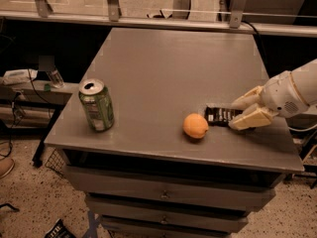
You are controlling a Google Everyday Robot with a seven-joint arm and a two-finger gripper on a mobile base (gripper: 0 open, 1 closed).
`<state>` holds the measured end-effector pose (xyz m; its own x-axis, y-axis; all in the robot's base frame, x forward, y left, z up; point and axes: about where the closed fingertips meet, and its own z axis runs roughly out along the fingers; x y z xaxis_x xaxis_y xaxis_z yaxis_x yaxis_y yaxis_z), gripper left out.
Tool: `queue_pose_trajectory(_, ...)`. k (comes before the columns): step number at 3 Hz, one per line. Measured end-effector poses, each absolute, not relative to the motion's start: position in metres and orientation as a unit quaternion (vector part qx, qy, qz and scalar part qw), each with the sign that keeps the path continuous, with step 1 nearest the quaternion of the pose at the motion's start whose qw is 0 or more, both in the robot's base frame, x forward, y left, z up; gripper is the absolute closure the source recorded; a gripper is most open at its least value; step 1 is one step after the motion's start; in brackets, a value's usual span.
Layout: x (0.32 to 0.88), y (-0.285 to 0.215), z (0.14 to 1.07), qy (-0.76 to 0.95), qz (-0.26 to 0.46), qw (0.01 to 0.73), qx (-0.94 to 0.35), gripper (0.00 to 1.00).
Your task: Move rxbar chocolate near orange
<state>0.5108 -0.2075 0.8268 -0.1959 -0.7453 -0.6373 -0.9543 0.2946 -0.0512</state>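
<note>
The rxbar chocolate (219, 115), a flat black bar with white lettering, lies on the grey table top (173, 68) near the front right. The orange (195, 126) sits just left of the bar's left end, a small gap apart. My gripper (233, 115) reaches in from the right edge, low over the table. Its two cream fingers (250, 118) straddle the bar's right end and open away from its long sides, hiding that end. The bar rests flat on the table.
A green soda can (96, 105) stands upright near the front left corner. The table's front edge runs just below the orange. Drawers sit under the top. A metal rail crosses behind the table, and cables and a shelf lie at the left.
</note>
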Motion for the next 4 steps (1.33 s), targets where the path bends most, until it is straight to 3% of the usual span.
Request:
queue_pose_trajectory(1, 0.511, -0.206, 0.826, 0.751, 0.183, 0.286, -0.566, 0.00)
queue_pose_trajectory(2, 0.509, -0.209, 0.834, 0.752, 0.169, 0.291, -0.567, 0.00)
queue_pose_trajectory(4, 0.479, -0.269, 0.927, 0.769, 0.033, 0.334, -0.543, 0.00)
